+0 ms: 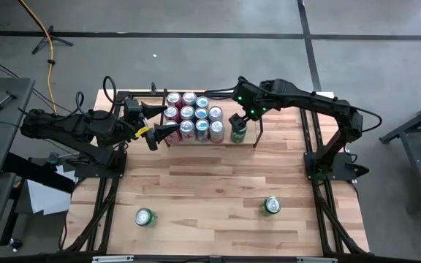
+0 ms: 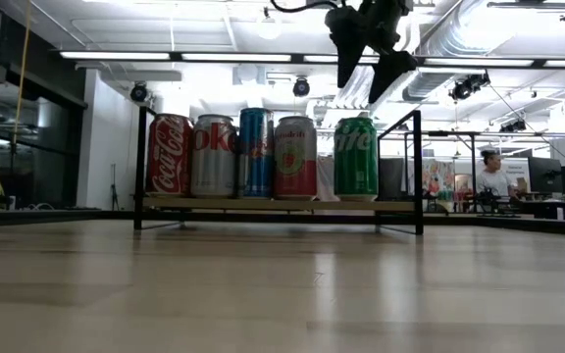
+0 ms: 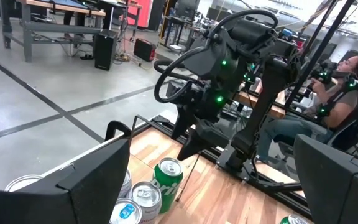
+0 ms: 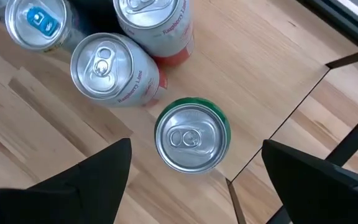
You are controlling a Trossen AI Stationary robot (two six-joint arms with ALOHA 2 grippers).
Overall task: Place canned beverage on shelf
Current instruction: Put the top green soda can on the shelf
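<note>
The shelf (image 2: 282,205) stands at the table's far middle, with several upright cans in rows on its wood base. A green can (image 2: 356,157) stands upright at the shelf's right end. Straight above it hangs my right gripper (image 2: 364,86), open and pointing steeply down. In the right wrist view its fingers stand on either side of the can's silver top (image 4: 188,138), well clear of it. My left gripper (image 1: 165,120) stays level and open at the shelf's left end, holding nothing.
Two more green cans stand upright on the near part of the table, one at the left (image 1: 145,217) and one at the right (image 1: 271,205). Bare wood lies between them and the shelf. A person (image 2: 493,175) sits in the room beyond the table.
</note>
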